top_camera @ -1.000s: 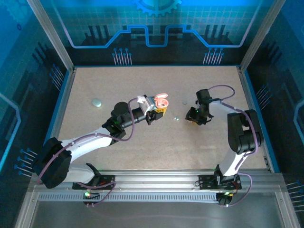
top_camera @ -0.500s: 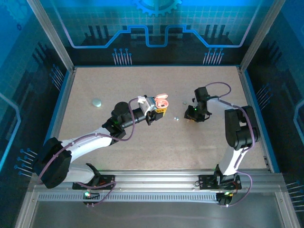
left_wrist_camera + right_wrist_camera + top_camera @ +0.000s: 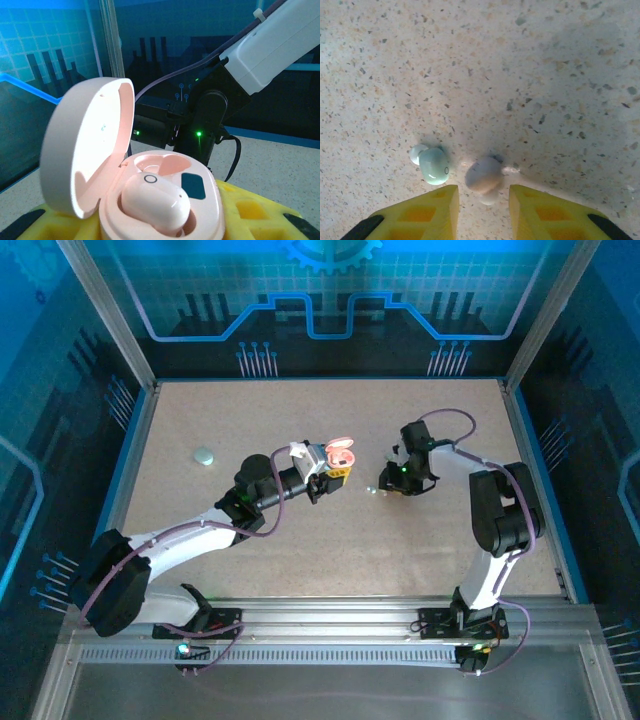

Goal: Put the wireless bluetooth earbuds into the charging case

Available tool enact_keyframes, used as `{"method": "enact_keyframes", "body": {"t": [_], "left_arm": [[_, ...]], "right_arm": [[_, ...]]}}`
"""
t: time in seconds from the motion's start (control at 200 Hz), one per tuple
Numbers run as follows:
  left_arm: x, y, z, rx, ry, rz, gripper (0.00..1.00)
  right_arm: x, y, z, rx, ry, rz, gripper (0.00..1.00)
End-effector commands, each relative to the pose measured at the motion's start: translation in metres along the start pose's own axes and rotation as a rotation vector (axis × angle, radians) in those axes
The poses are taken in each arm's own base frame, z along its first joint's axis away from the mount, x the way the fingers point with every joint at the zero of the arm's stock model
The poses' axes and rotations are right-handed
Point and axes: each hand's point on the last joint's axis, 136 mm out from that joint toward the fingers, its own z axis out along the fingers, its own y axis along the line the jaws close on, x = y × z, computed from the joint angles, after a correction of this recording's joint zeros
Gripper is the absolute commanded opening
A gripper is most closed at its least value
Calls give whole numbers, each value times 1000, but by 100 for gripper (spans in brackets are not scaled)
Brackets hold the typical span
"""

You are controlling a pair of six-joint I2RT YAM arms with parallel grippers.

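Above the table (image 3: 200, 530), my left gripper (image 3: 336, 471) is clamped on the pink charging case (image 3: 165, 212), arm stretched forward. The lid is up, I'd judge for loading, and 1 seated earbud (image 3: 155, 199) is inside. My right gripper (image 3: 482, 200) points straight down, fingers apart, lined up on the pinkish earbud (image 3: 484, 176) lying beside the pale-green earbud (image 3: 434, 166).

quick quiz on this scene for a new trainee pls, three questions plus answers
1. True or false: the lid of the pink case held in the left gripper is shut.
2. How many earbuds sit in that case? A none, B one, C two.
3. Fill in: on the table, the ___ earbud lies nearer the gap of the right gripper than the pale green earbud does.
Key:
1. False, it stands open.
2. B, one pink earbud.
3. Whitish; the whitish earbud lies just ahead of the gap.
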Motion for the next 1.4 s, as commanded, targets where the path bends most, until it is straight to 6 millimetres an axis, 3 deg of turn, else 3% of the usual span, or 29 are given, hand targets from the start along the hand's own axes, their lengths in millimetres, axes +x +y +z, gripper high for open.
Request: {"method": "enact_keyframes", "body": {"t": [0.0,0.24,0.695,0.941,1.396], "left_arm": [[-13,-5,0,25,-35,-3,32],[-14,-5,-1,22,-38,-2,32],[-14,-5,-3,18,-41,1,32],[-14,-5,-4,15,-42,2,32],[-15,-5,-3,21,-44,1,32]], "right_arm": [[-1,11,-2,-9,17,-36,34],[-4,2,-4,83,17,-33,36],[-2,5,15,134,78,49,32],[0,8,20,154,94,19,27],[1,0,19,263,108,-27,27]]}}
